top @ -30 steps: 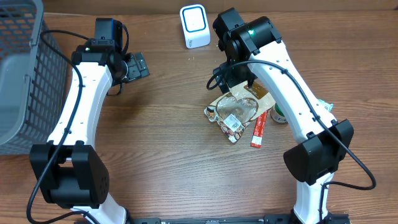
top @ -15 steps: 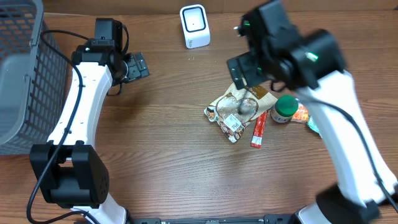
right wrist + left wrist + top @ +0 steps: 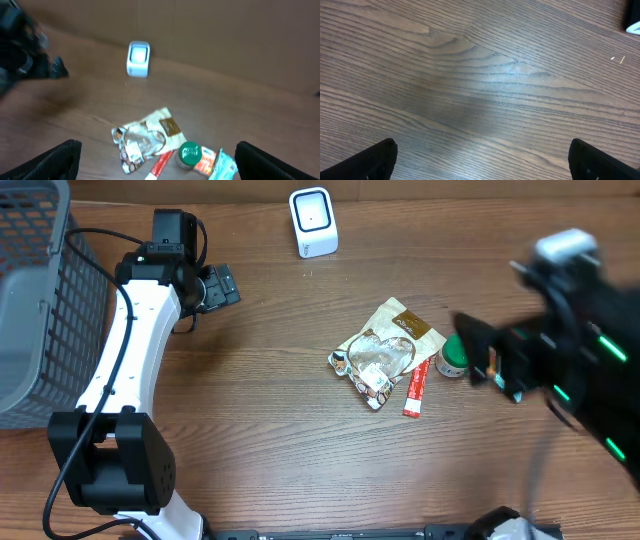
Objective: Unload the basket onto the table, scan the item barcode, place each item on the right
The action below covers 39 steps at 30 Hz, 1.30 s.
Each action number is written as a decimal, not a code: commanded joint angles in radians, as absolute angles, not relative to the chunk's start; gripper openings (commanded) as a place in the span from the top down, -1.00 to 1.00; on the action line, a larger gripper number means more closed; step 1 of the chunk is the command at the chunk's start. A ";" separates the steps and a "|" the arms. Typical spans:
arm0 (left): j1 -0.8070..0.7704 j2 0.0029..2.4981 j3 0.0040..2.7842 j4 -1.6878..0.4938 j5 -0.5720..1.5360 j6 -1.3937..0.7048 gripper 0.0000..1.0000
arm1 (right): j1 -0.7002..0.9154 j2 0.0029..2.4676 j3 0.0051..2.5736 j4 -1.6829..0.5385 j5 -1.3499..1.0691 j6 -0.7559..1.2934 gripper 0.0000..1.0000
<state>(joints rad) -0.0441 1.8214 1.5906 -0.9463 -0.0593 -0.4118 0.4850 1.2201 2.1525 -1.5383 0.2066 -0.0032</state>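
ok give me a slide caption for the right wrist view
White scanner beyond a cluster of snack pouch, red stick packet and green-lidded jar on the wooden table.

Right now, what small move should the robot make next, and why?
Probably keep drawing the right fingers back, away from the snack pouch. They are open, empty and high above the table. The pouch lies flat beside a red stick packet and a green-lidded jar, and nothing has been brought to the white scanner yet.
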 commanded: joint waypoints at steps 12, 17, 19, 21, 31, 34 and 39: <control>-0.046 1.805 1.607 -0.944 -0.055 -0.419 -1.00 | 0.476 0.927 2.160 -1.615 0.204 0.001 -1.00; -0.046 1.805 1.607 -0.944 -0.055 -0.419 -1.00 | 0.448 0.875 2.158 -1.693 0.208 0.000 -1.00; -0.046 1.805 1.607 -0.944 -0.055 -0.419 -0.99 | 0.440 0.856 2.157 -1.694 0.170 0.001 -1.00; -0.046 1.805 1.607 -0.944 -0.055 -0.419 -0.99 | 0.427 0.835 2.152 -1.694 0.105 0.000 -1.00; -0.046 1.805 1.607 -0.944 -0.055 -0.419 -1.00 | 0.290 0.718 2.030 -1.692 -0.002 0.000 -1.00; -0.046 1.805 1.607 -0.944 -0.055 -0.419 -1.00 | 0.260 0.670 1.947 -1.669 -0.002 0.000 -1.00; -0.046 1.805 1.607 -0.944 -0.055 -0.419 -1.00 | 0.244 0.570 1.754 -1.548 -0.003 0.001 -1.00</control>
